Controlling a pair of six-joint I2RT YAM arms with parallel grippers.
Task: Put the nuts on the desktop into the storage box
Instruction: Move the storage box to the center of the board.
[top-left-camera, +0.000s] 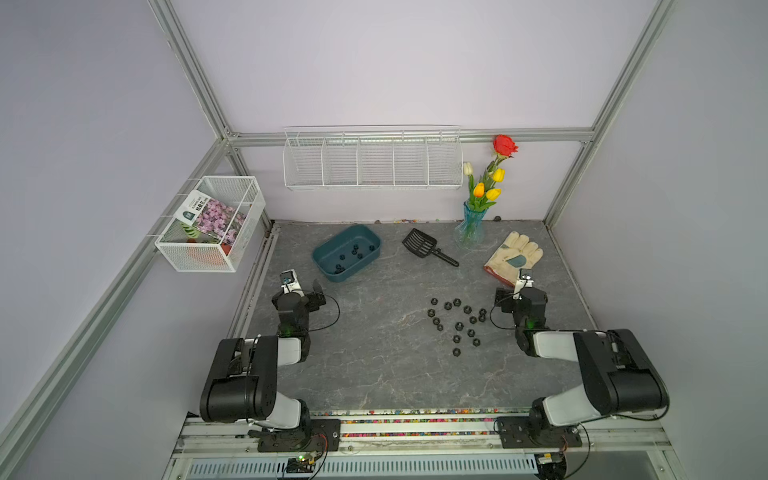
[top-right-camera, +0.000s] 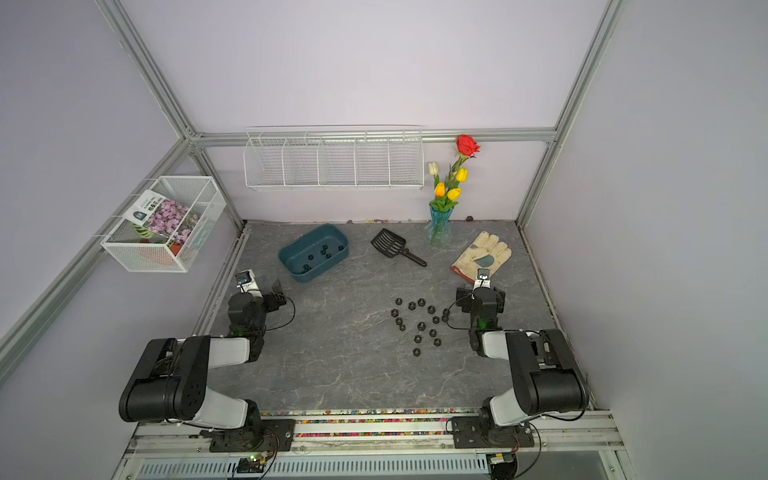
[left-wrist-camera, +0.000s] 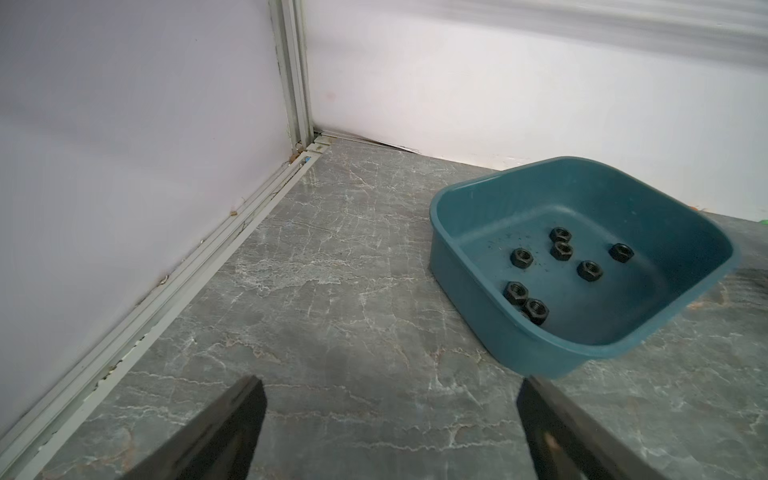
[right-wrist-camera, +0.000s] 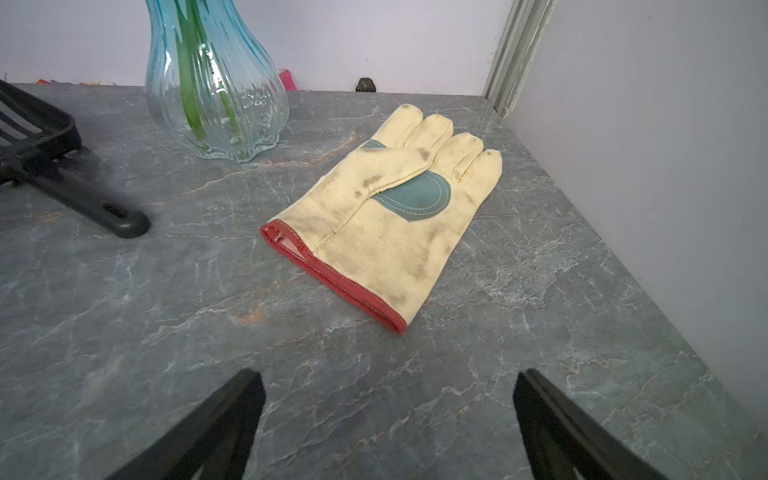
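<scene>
Grey stone-look surface with pale veins fills the middle of both top views, with a robot arm reaching in from each lower corner.

The left claw is spread wide. Its two dark fingers stand far apart with only bare surface between them; it holds nothing and touches nothing. In the top views it sits left of centre, just below and left of the storage box.

The teal storage box rests flat on the surface, above and left of centre in the top views. At least seven black hex nuts lie loose on its floor, two of them touching by the near wall.

The right claw is also spread wide and empty, poised over bare surface. A soiled cream work glove with a red cuff and a green palm patch lies flat ahead of it, apart from the fingers.

Right of centre in the top views, the other nuts lie scattered in a loose cluster on the surface, roughly sixteen of them, just left of the right arm's wrist and well apart from the box.

Between box and glove lies a black slotted scoop. Beside the glove, a ribbed blue glass vase holds tulips and a red rose.
</scene>
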